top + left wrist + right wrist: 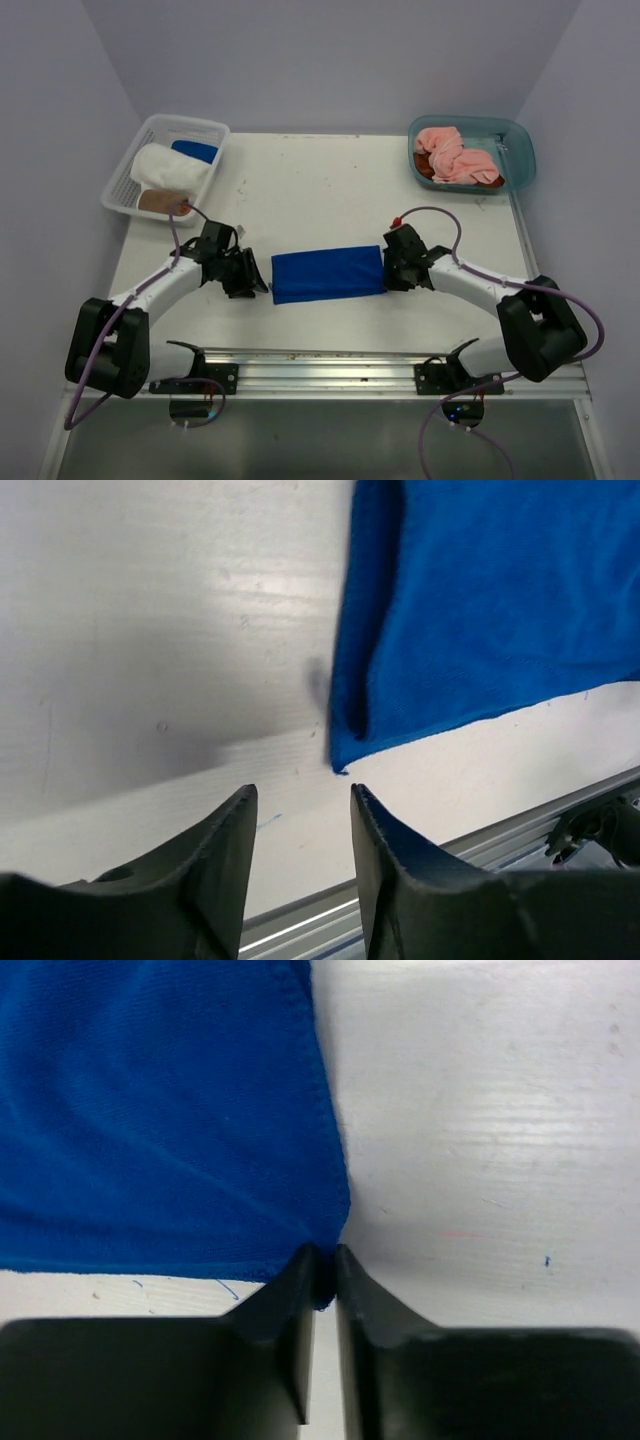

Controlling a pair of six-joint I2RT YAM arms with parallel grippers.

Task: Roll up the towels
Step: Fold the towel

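We look down on a white surface [330, 190] with two robot arms mounted at its near edge. A royal blue terry towel [328, 274], folded into a flat rectangle, lies in the middle of the surface between the two arms, its long side running left to right.

The left arm's fingers [225, 860] sit just off the towel's left end. In the left wrist view they stand apart with bare surface showing in the gap and nothing held. The towel's near left corner lies just ahead of them, not touching.

The right arm's fingers [285, 1310] are at the towel's right end. In the right wrist view they are almost together, with only a thin slit between them. The very tip of the towel's near right corner sits at that slit. We cannot tell whether they pinch it.

At the far left corner stands a white mesh basket [125, 185]. It holds a rolled white towel [170, 165], a rolled blue towel [195, 150] behind it, and a brown towel [160, 201] at the near end. At the far right corner stands a teal plastic tub [522, 160] holding crumpled pink towels [455, 155], with some brown cloth [425, 170] showing beneath them at the left.
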